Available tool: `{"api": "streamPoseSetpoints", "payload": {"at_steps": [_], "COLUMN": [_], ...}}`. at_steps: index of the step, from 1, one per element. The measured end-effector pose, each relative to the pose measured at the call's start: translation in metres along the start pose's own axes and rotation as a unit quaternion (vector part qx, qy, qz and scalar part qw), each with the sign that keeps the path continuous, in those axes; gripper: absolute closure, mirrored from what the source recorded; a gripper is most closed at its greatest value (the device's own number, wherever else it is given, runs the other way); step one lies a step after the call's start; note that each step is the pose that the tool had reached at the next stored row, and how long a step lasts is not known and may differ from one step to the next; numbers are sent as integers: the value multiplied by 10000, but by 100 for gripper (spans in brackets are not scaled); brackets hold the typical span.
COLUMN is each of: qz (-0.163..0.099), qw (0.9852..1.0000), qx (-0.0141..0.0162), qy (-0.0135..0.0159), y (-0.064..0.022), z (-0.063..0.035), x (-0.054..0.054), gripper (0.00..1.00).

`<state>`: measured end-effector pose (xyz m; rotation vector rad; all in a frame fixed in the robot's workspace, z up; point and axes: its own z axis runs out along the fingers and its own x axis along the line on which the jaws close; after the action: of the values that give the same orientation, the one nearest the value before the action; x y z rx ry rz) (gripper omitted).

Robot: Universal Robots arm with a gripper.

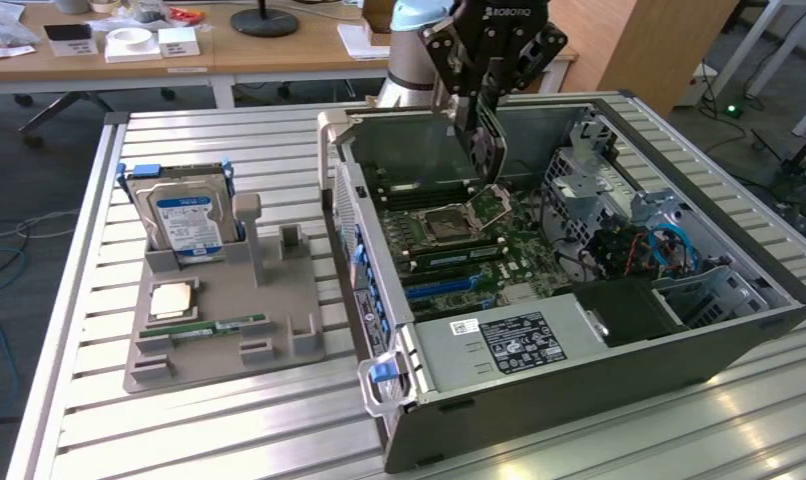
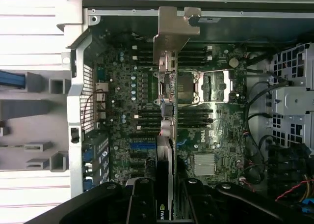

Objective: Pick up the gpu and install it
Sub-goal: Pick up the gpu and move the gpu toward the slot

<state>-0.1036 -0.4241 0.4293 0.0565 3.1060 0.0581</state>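
As the tool hovers, gpu hangs — clamped.

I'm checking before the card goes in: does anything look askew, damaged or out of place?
Nothing stands out. The gripper holds the gpu edge-down above the motherboard in the open case, not seated in a slot. No damage or spill shows.

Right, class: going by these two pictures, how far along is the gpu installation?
Done: the gpu is picked up, away from the grey holder. In hand: the gripper grips it, and it hangs above the motherboard inside the open case. Left: seating it; it sits in no slot yet.
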Motion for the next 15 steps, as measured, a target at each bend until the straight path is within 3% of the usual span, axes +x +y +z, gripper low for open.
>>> {"api": "streamPoseSetpoints", "payload": {"at_steps": [15], "qz": [0], "qw": [10000], "qx": [0], "qy": [0], "y": [19], "z": [15], "x": [-409], "gripper": [74]}}
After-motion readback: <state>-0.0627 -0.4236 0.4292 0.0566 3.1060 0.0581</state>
